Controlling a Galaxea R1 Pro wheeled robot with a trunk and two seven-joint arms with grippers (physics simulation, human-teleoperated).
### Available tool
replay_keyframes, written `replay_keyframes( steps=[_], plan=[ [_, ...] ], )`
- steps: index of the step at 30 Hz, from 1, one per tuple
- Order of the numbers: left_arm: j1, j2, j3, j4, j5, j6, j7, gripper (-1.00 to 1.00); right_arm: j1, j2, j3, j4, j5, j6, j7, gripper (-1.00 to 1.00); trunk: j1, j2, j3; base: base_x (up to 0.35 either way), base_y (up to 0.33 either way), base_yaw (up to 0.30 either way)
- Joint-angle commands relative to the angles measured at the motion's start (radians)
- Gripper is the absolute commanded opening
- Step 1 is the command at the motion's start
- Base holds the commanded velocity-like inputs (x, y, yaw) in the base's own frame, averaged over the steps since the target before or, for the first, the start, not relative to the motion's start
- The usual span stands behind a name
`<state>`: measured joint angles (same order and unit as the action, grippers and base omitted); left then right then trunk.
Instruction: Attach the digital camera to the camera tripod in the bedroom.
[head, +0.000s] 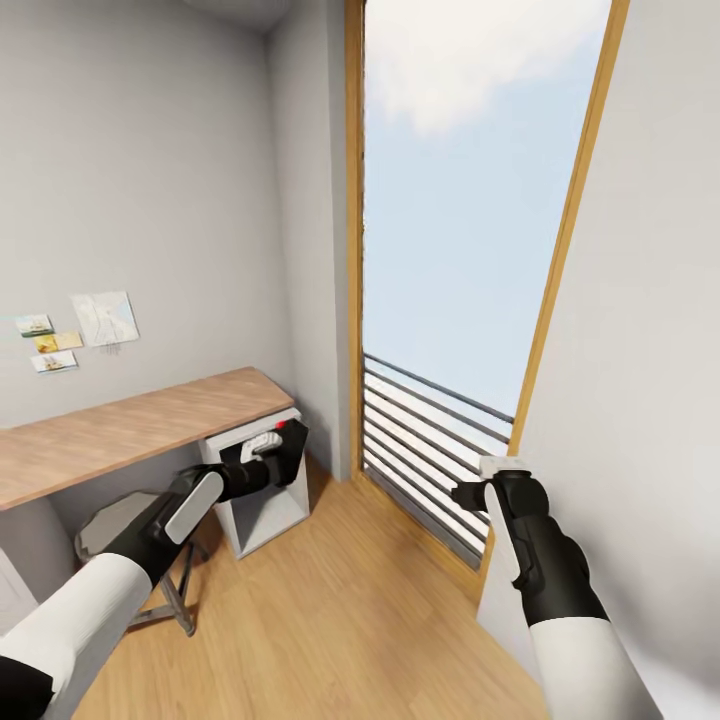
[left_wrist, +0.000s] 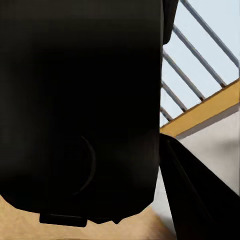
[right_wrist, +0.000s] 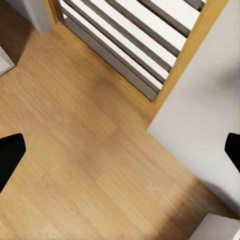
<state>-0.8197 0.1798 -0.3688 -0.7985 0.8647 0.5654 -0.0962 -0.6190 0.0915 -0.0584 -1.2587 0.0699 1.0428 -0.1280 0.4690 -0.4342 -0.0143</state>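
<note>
By the desk (head: 130, 425) near the window (head: 470, 200), L gripper (head: 285, 445) is gripping the digital camera (left_wrist: 80, 110), R gripper (right_wrist: 120, 150) is hanging w/ fingers apart, empty; carry step, prob. needing to find tripod next.

One digital camera (head: 287, 440), one desk (head: 120, 430), four wall notes (head: 104, 318), two claws (head: 466, 494)

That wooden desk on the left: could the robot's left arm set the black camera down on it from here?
Probably yes: the left gripper holds the digital camera beside the desk end, nothing between them.
</note>
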Motion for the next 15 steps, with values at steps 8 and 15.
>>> replay_keyframes(
  steps=[8, 15],
  plan=[
    [-0.001, -0.052, -0.013, -0.006, 0.001, -0.005, 0.272, -1.00, -0.001, 0.013, -0.001, -0.001, 0.007, 0.004, 0.001, 1.00, -0.019, 0.034, 0.015, 0.000, 0.000, 0.000],
    [-0.001, -0.070, -0.015, -0.008, -0.019, -0.005, 0.318, -1.00, -0.001, 0.014, -0.001, -0.001, 0.007, 0.004, 0.001, 1.00, -0.019, 0.034, 0.015, 0.000, 0.000, 0.000]
  ],
)
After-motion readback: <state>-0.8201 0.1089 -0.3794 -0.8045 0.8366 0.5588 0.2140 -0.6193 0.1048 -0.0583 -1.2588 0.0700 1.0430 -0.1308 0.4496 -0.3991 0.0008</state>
